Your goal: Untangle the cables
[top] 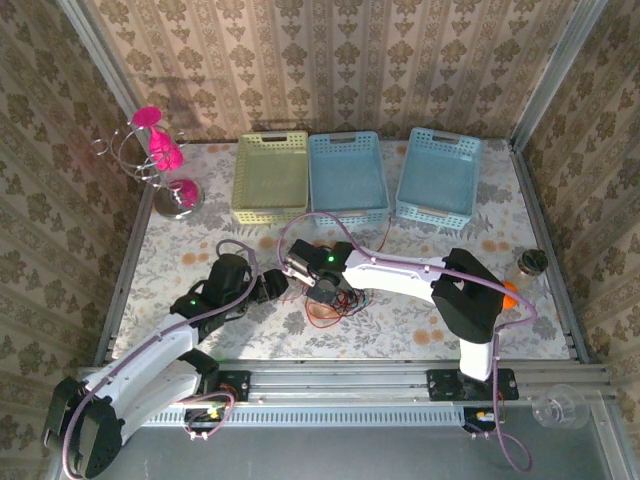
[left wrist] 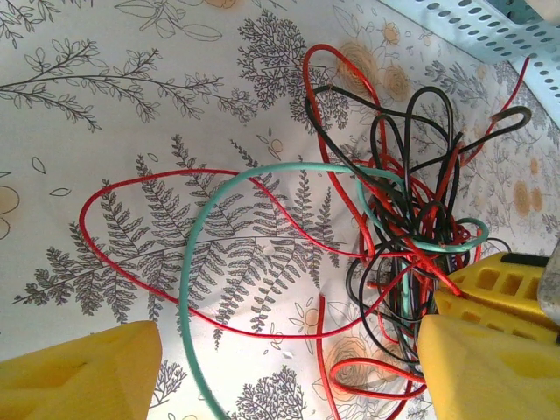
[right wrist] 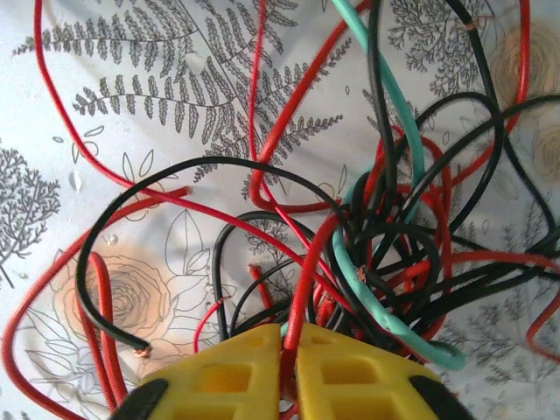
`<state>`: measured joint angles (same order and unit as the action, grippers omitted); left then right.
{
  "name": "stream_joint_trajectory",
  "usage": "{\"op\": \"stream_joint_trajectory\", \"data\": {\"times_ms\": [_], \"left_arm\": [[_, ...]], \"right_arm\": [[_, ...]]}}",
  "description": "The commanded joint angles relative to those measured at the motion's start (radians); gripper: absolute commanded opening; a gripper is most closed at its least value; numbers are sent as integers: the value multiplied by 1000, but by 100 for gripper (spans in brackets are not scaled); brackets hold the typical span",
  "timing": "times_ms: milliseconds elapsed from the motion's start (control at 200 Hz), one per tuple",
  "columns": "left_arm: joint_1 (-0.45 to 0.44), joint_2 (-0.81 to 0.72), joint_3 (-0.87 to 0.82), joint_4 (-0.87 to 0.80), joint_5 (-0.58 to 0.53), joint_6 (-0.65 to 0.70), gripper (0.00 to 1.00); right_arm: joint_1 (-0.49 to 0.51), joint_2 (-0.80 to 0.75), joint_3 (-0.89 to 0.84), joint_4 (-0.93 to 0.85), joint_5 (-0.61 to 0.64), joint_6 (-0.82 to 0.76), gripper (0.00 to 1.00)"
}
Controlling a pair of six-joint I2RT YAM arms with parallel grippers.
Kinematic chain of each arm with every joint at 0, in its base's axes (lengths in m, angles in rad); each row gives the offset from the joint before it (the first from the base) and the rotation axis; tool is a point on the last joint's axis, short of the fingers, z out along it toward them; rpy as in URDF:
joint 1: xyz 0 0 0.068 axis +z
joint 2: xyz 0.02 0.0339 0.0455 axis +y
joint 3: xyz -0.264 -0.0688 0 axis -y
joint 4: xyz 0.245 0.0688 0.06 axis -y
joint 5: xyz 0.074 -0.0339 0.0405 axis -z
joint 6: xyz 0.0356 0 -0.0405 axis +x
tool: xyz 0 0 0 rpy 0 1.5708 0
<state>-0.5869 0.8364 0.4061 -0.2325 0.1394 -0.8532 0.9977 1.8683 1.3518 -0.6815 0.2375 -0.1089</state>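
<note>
The right gripper (right wrist: 287, 337) is pressed shut at the near edge of the knot, and a red strand (right wrist: 302, 271) runs down into the seam between its yellow fingers, seemingly pinched there. Just beyond its tips lies the dense core of the cables (right wrist: 385, 254), where red, black and one teal cable (right wrist: 394, 105) cross over and under one another. They sit on the desk (top: 420, 320) in the middle, nearer than the blue basket (top: 347, 175). The left gripper (left wrist: 289, 376) stands wide open and holds nothing, hovering to the left of the tangle over its looser part. There a big red loop (left wrist: 175, 174) and the teal cable's long arc spread flat and apart from the rest. These wires look light, thin and limp, with enough spring to hold their curves. Pulling one will likely drag the whole bundle unless the core is pinned. Smooth sheaths may slip through a weak pinch. The best hold appears to be a free run or a loose end, such as the black tip (right wrist: 140, 350), rather than the crowded middle.
</note>
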Motion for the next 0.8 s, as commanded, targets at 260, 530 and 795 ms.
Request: {"op": "stream_joint_trajectory", "data": {"times_ms": [260, 530, 795], "left_arm": [[10, -14, -2, 5, 15, -3, 78], [9, 10, 11, 24, 41, -1, 79], [9, 37, 29, 47, 55, -1, 79]], "right_arm": [[5, -192, 16, -34, 64, 21, 0], [4, -310, 95, -81, 98, 18, 0], [5, -393, 264, -114, 173, -13, 0]]}}
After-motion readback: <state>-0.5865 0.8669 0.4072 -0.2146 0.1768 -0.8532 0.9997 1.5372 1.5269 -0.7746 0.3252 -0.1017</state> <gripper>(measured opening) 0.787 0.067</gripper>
